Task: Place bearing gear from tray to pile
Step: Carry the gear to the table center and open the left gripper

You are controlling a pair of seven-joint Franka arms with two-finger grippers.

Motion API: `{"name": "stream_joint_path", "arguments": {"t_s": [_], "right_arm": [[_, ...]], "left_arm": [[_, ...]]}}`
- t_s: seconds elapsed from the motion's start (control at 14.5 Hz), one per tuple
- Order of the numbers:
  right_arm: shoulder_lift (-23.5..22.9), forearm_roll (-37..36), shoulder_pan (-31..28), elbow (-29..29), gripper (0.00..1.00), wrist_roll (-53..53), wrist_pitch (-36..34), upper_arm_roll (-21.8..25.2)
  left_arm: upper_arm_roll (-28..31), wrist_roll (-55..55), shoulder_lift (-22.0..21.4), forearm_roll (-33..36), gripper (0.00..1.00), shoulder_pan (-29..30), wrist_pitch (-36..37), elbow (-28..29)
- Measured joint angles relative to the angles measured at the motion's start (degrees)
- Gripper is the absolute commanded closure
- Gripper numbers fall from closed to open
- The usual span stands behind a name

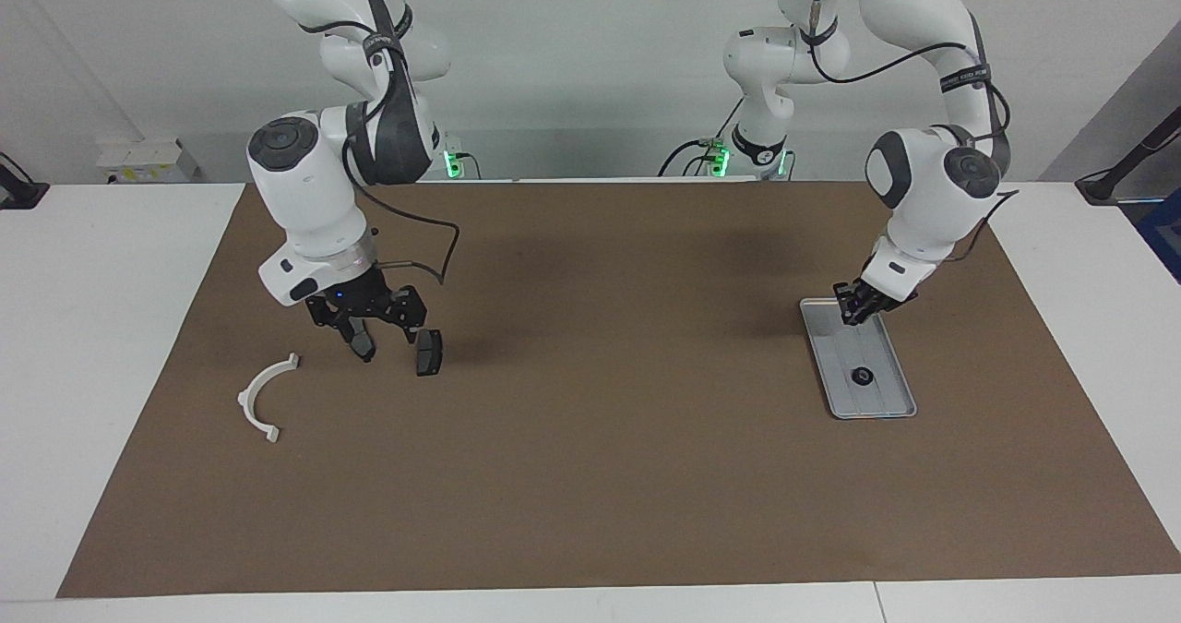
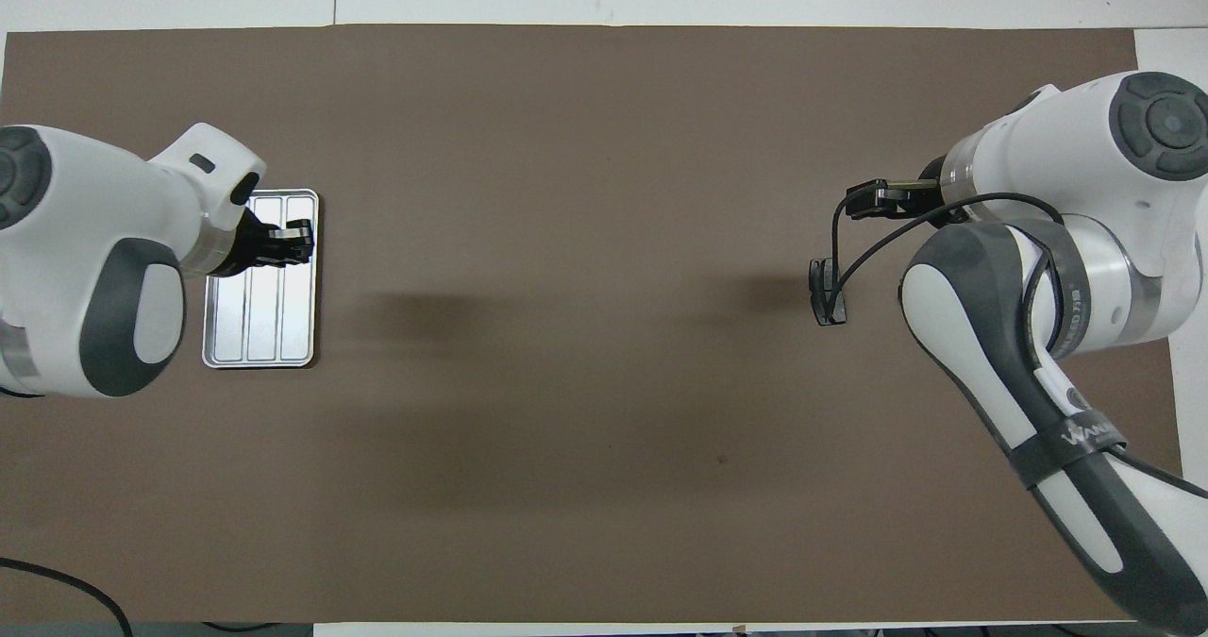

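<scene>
The silver tray (image 1: 872, 413) (image 2: 257, 359) lies toward the left arm's end of the table. One small dark bearing gear (image 1: 863, 376) rests in it. My left gripper (image 1: 854, 313) (image 2: 296, 241) hangs high above the tray's robot-far end, shut on another small dark bearing gear. In the overhead view it covers the gear that lies in the tray. The pile is at the right arm's end: a white half-ring bracket (image 1: 263, 397) and a dark brake pad (image 1: 428, 353) (image 2: 828, 293) standing on edge. My right gripper (image 1: 392, 332) is open, high above the table and holding nothing.
A brown mat (image 1: 590, 475) covers the table, with white table surface (image 1: 101, 346) beyond its ends. In the overhead view the right arm's bulk hides the white bracket.
</scene>
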State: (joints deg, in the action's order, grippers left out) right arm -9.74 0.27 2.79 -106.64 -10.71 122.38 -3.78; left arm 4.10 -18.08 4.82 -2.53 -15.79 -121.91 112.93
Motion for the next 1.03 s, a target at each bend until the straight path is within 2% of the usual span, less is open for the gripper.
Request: {"name": "stream_joint_path", "arguments": {"t_s": [0.28,0.48,0.83,1.03], "right_arm": [[-0.02,0.00,-0.99,-0.03,0.00,0.00,0.00,0.13],[-0.02,0.00,-1.43,-0.03,0.00,0.00,0.00,0.16],[-0.03,0.00,-1.09,-0.06,0.00,0.00,0.00,-0.03],[-0.03,0.00,-0.97,-0.07,0.00,0.00,0.00,-0.03]], "left_arm": [[-0.22,-16.91,0.85,0.52,1.00,-10.91,-3.10,-0.29],[-0.22,-25.51,3.91,2.37,1.00,-16.90,-4.21,-1.66],[-0.18,-32.15,12.26,2.84,1.00,-22.90,-5.01,-7.13],[-0.15,-34.78,15.29,3.25,1.00,-25.25,-6.50,-8.47]]}}
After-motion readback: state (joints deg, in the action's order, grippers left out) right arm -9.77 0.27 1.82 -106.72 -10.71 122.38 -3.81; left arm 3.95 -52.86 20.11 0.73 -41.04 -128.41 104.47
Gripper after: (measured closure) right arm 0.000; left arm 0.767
